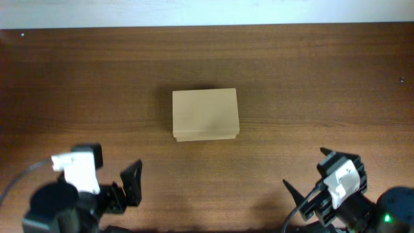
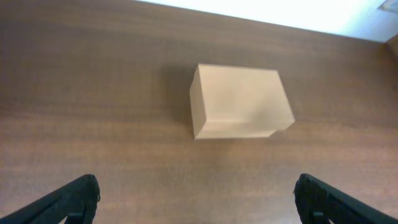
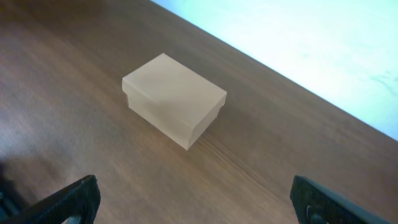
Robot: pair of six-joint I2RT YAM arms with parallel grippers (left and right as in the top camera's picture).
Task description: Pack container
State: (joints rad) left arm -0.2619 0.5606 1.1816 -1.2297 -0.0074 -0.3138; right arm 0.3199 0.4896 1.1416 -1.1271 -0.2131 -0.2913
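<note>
The container [image 1: 205, 114] is a plain tan cardboard box with its lift-off lid on, standing in the middle of the wooden table. It also shows in the left wrist view [image 2: 239, 100] and in the right wrist view [image 3: 173, 98]. My left gripper [image 1: 123, 188] is open and empty near the front left edge, well short of the box [image 2: 196, 193]. My right gripper [image 1: 304, 194] is open and empty near the front right edge, also apart from the box [image 3: 193, 199]. No tape rolls show in any view.
The brown wooden table [image 1: 310, 84] ends at a pale wall or floor strip along the far edge [image 1: 207, 11]. Dark cables and black arm bases sit at the front corners [image 1: 58, 200].
</note>
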